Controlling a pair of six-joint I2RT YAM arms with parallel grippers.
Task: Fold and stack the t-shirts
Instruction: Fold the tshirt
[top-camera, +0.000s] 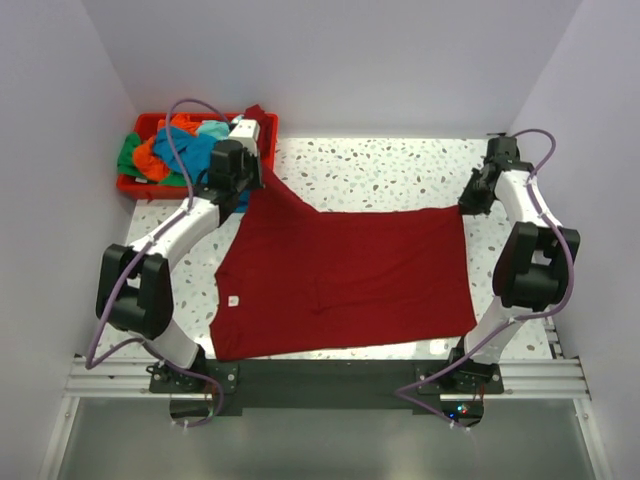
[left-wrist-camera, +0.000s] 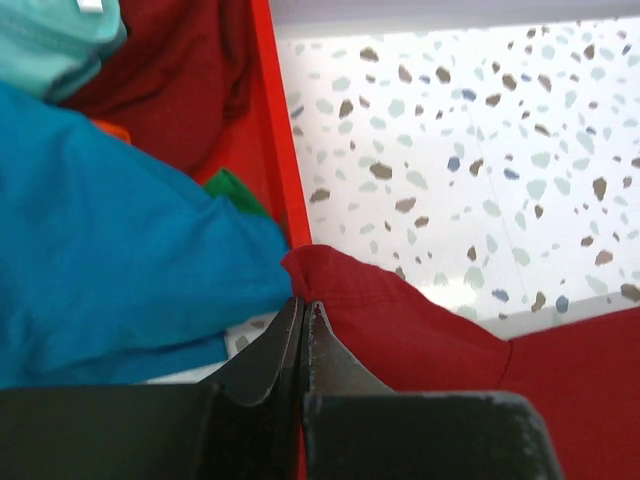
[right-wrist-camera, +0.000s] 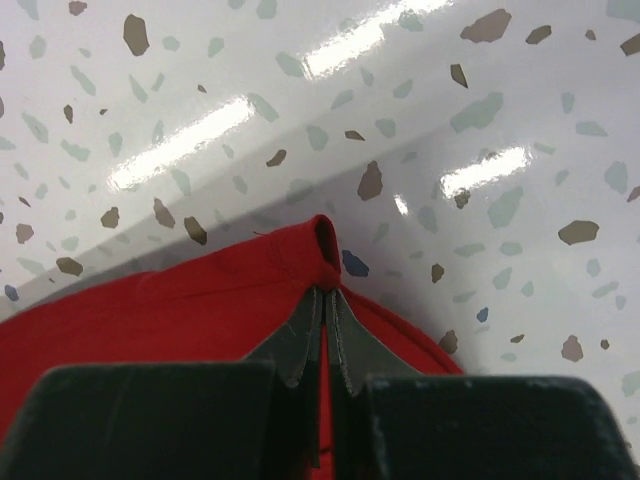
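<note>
The tabletop (top-camera: 380, 170) was a glossy white terrazzo flecked with brown, grey and blue chips, and it threw back bright streaks of overhead light. Plain pale walls (top-camera: 350, 60) closed it in on the far, left and right sides, and a metal rail (top-camera: 320, 378) ran along the near edge under the arm bases.

The dark red t-shirt (top-camera: 345, 275) lay spread over the middle of the tabletop, reaching almost to the near edge. Its two far corners were drawn out toward the arms.

The left gripper (left-wrist-camera: 303, 310) had its fingers pressed together on the shirt's far left corner, just beside the red bin (top-camera: 130, 187) in the far left corner of the tabletop. The right gripper (right-wrist-camera: 325, 300) was likewise pinched tight on a small fold of the far right corner, near the right edge.

A teal blue shirt (top-camera: 195, 150), an orange shirt (top-camera: 150, 160) and a green shirt (top-camera: 128, 155) were heaped in the bin. The blue one spilled over its wall and touched the red cloth.
</note>
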